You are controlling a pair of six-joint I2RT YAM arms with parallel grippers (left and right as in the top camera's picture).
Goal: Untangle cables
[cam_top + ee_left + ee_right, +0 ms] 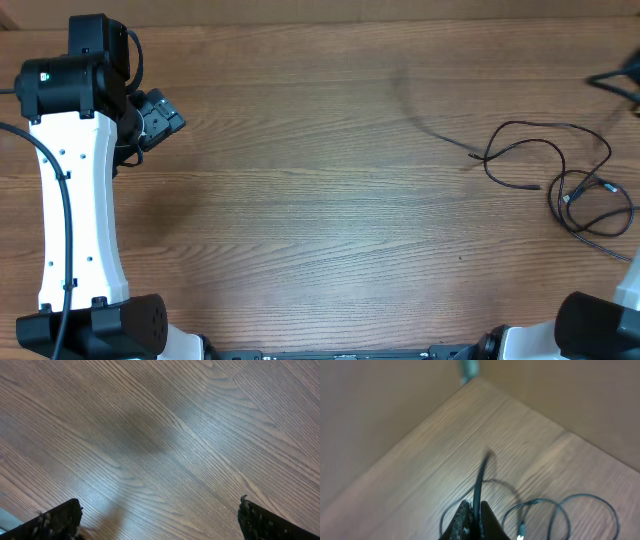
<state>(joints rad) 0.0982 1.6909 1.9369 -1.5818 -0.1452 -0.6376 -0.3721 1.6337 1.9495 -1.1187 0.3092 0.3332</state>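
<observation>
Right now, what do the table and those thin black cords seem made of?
The table looks like wood or wood-look laminate: brown, long grain lines, matte. The cables look plastic- or rubber-sheathed: thin, black, bending in loose loops.

Looks like a robotics lab: wood-grain table (320,250), white robot arm (75,200) mounted.

Wood-grain table (330,230) under soft, even light.
Its grain ran from 9 to 3 o'clock in the overhead view; in the right wrist view its corner pointed toward 12 o'clock, with a blurred tan surface (375,410) beyond.
</observation>
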